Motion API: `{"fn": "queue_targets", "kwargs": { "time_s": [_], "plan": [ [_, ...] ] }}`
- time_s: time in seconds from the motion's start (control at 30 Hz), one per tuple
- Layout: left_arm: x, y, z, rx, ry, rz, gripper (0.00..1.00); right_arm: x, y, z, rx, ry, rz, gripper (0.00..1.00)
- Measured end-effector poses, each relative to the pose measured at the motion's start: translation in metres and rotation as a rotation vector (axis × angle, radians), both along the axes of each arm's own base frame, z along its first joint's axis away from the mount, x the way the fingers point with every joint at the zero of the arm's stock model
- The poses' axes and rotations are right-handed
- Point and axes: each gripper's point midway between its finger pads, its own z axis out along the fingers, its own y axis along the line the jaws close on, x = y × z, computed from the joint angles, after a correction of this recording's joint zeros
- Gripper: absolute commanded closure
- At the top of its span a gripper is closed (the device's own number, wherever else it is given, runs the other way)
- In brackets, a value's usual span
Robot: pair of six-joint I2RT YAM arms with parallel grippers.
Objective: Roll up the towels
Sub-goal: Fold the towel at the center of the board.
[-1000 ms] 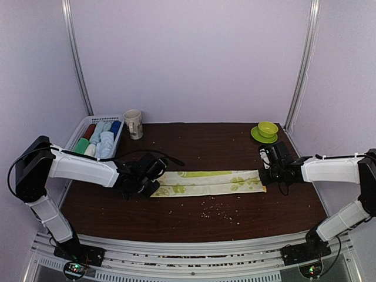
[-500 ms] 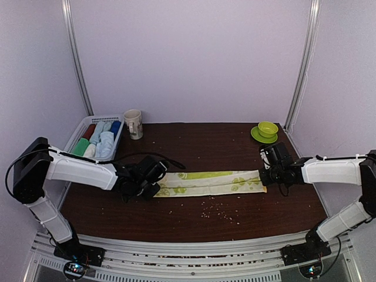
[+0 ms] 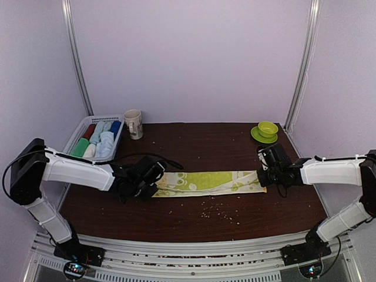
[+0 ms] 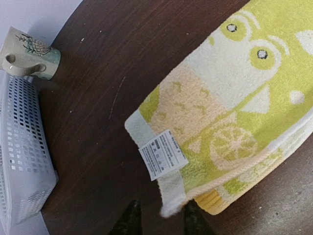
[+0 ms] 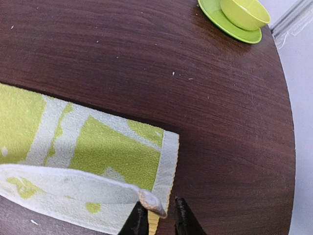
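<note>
The yellow-green towel with white print (image 3: 205, 182) lies stretched flat across the middle of the table, its near long edge lifted and folded over. My left gripper (image 3: 150, 189) is at its left end. In the left wrist view the fingers (image 4: 162, 219) stand at either side of the raised white corner of the towel (image 4: 220, 112), beside its care label. My right gripper (image 3: 262, 178) is at the right end. In the right wrist view it (image 5: 160, 220) is slightly open at the lifted near corner of the towel (image 5: 98, 152). No long pale blue-white towel lies on the table.
A white slatted basket (image 3: 79, 132) with several rolled cloths stands at the back left; it also shows in the left wrist view (image 4: 24, 161). A printed mug (image 3: 133, 123) stands beside it. A green cup on a saucer (image 3: 266, 131) is at the back right. Crumbs (image 3: 217, 211) lie near the front.
Both grippers have opened slightly. The left gripper has shifted slightly left.
</note>
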Motion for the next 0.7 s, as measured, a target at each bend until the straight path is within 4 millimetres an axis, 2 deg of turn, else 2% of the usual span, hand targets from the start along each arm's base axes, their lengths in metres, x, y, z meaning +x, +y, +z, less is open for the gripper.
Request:
{"fn": "queue_targets", "kwargs": {
  "time_s": [0.1,0.23,0.5,0.63,0.7],
  "plan": [
    [-0.001,0.002,0.004,-0.007,-0.002,0.004,0.48,0.0,-0.001,0.001,0.001,-0.004,-0.008,0.68],
    [-0.003,0.005,0.013,-0.024,-0.006,0.015,0.35,-0.001,-0.004,0.01,0.009,-0.027,-0.03,0.5],
    [-0.005,0.014,0.044,-0.075,-0.054,0.059,0.2,-0.004,-0.012,0.042,0.037,-0.109,-0.068,0.33],
    [-0.004,0.018,0.055,-0.094,-0.082,0.088,0.18,-0.005,-0.014,0.063,0.079,-0.172,-0.084,0.24],
    [-0.001,0.017,0.059,-0.102,-0.091,0.099,0.18,-0.004,-0.012,0.07,0.11,-0.193,-0.081,0.22]
  ]
}}
